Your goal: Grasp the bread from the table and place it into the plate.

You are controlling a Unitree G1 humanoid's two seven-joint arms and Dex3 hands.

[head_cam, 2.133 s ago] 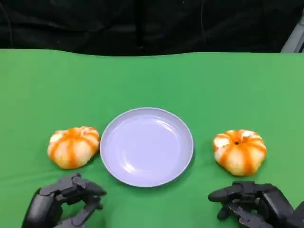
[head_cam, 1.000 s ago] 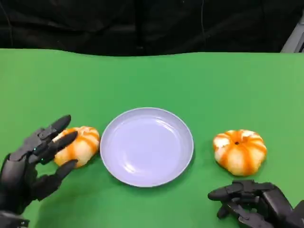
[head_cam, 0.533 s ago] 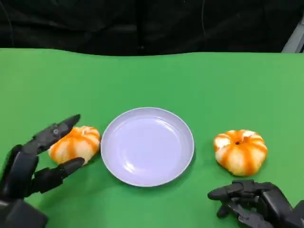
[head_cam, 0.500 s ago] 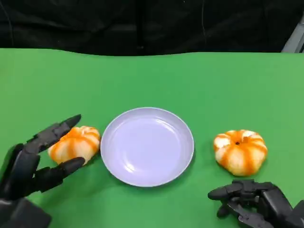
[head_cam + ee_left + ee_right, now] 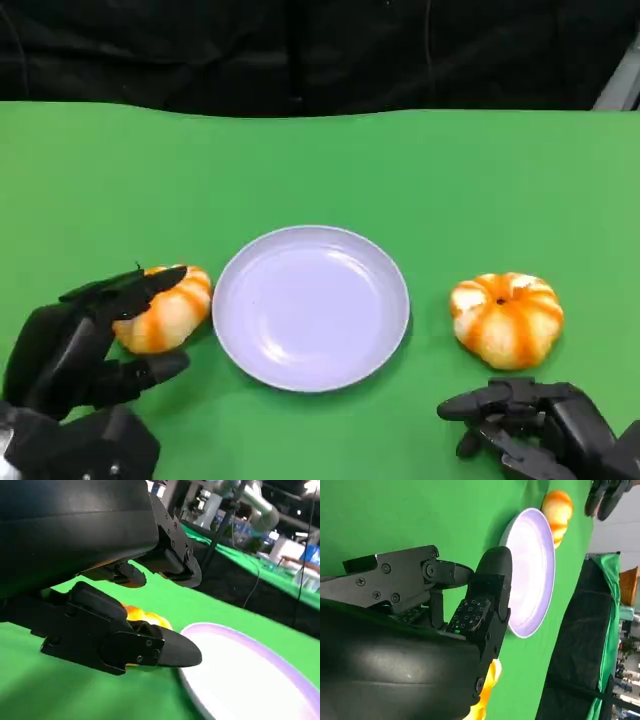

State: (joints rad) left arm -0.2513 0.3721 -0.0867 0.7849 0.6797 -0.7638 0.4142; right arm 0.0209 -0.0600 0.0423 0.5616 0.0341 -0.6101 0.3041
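Two orange-striped breads lie on the green table either side of a lilac plate [image 5: 310, 232]. My left hand [image 5: 75, 350] is at the left bread [image 5: 172, 315], with its fingers [image 5: 130, 287] spread over the top and its thumb low on the near side. The left wrist view shows that bread [image 5: 145, 617] between the fingers and thumb of my left hand [image 5: 100, 540], beside the plate [image 5: 240, 680], and not gripped. My right hand [image 5: 530, 430] rests near the front edge, just short of the right bread [image 5: 507, 320], loosely bent and holding nothing.
The green cloth [image 5: 330, 170] runs back to a dark backdrop. In the right wrist view my right hand [image 5: 420, 645] lies with the plate [image 5: 535, 580], the left bread [image 5: 557, 510] and my left hand [image 5: 607, 492] beyond it.
My left hand has risen from the front edge, reached to the left bread and lowered its fingers over it. The right hand, plate and right bread have stayed put.
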